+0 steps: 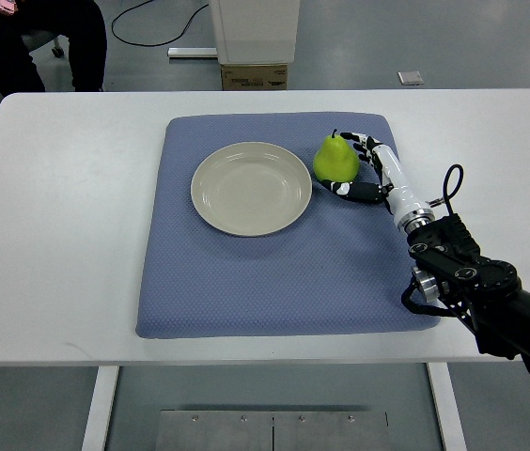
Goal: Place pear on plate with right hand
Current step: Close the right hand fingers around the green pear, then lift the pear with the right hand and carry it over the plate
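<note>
Right hand (359, 167) wrapping around the pear (335, 159) beside the plate (252, 188).

The right arm is coming in from the lower right corner of the top view and reaching across the blue mat (274, 272), its white forearm ending at the pear's right side. The fingers (348, 189) are curling around the green pear, one set showing behind its top and another under its near side, so the hand is closing on the fruit. The pear is sitting upright on the mat, stem up, just beside the plate's right rim and not on it. The cream plate is lying on the blue mat, toward its back half. A person is sitting at the far left corner.
</note>
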### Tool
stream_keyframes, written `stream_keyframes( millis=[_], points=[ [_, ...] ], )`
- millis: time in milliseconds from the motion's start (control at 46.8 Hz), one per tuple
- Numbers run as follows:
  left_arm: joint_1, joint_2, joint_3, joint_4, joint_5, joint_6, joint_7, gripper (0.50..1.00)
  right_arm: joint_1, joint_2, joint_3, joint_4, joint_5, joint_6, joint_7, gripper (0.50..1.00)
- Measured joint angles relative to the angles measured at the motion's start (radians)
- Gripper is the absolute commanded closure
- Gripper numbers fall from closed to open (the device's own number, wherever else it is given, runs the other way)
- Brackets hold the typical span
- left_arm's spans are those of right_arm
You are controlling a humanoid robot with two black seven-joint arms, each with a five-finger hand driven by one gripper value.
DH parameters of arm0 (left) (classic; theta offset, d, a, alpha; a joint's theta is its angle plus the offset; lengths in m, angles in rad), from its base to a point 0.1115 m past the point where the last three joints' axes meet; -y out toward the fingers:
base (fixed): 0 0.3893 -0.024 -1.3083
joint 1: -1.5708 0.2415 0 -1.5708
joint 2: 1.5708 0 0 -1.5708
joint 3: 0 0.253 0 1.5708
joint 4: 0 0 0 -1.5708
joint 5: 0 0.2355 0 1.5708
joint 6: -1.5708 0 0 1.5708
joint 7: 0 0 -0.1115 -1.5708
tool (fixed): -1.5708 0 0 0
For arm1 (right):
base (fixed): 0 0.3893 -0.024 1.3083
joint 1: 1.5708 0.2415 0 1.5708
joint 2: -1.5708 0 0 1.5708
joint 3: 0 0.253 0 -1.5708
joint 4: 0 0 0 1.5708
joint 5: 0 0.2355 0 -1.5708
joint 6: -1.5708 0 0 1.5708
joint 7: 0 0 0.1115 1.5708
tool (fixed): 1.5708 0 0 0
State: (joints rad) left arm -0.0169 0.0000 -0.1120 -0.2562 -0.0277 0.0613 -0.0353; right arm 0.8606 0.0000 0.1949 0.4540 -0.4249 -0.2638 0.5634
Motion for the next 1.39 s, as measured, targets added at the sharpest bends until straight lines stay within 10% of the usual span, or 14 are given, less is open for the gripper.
stream_keyframes(
  millis=[150, 257, 1390],
  points=[
    [0.000, 0.000, 0.000, 0.000, 0.000, 0.000, 0.000, 0.500, 0.000, 0.000, 0.000, 0.000, 0.001, 0.001, 0.001, 0.793],
    [0.000, 0.000, 0.000, 0.000, 0.000, 0.000, 0.000, 0.500, 0.000, 0.000, 0.000, 0.000, 0.002, 0.001, -0.001, 1.000],
    [0.000, 0.000, 0.000, 0.000, 0.000, 0.000, 0.000, 0.500, 0.100, 0.000, 0.007, 0.190, 0.011, 0.038, -0.014, 1.000]
  ],
)
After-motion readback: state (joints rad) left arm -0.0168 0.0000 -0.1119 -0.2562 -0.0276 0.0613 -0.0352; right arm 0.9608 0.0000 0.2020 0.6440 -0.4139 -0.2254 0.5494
